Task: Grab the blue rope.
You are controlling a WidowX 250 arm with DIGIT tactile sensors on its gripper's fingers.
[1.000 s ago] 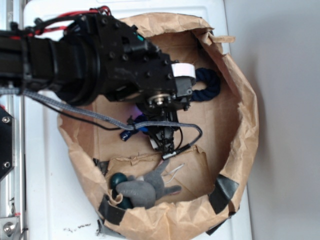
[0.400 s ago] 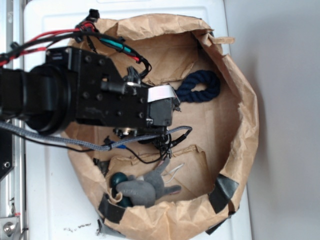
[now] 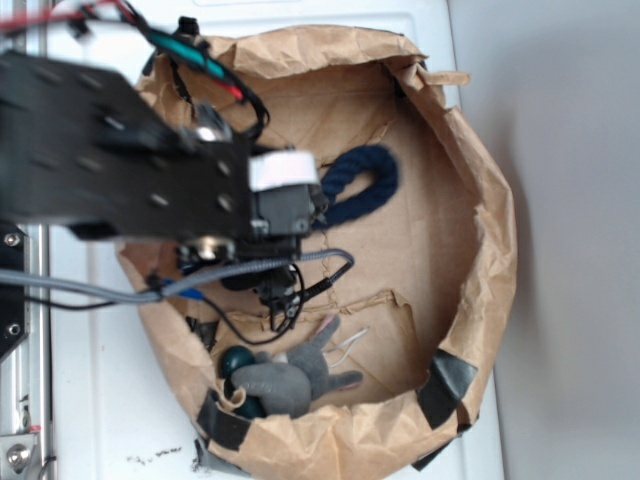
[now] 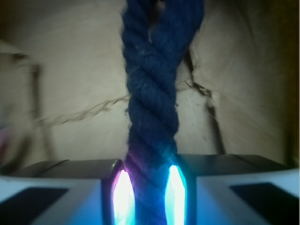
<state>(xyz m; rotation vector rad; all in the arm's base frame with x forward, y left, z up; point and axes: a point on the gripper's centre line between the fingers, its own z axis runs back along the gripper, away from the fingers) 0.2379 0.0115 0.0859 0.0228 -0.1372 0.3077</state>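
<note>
The blue rope (image 3: 360, 185) is thick, dark navy and twisted. Its loop sticks out to the right of my black wrist over the cardboard floor of the paper basket (image 3: 490, 260). In the wrist view the rope (image 4: 152, 93) runs straight up from between my two glowing pads (image 4: 123, 194). My gripper (image 4: 149, 194) is shut on the rope, with both pads pressed against its sides. In the exterior view the gripper's fingers are hidden under the arm (image 3: 150, 170). The rope's capped ends are hidden.
A grey plush toy (image 3: 290, 378) lies at the basket's front, next to dark green balls (image 3: 238, 360). Crumpled brown paper walls ring the basket, with black tape patches (image 3: 450, 385) on the rim. Cables (image 3: 300, 270) hang under the wrist. The white table surface (image 3: 100, 400) lies outside.
My arm has swung to the left and come closer to the camera. The rope's loop has moved left with it, away from the basket's right wall.
</note>
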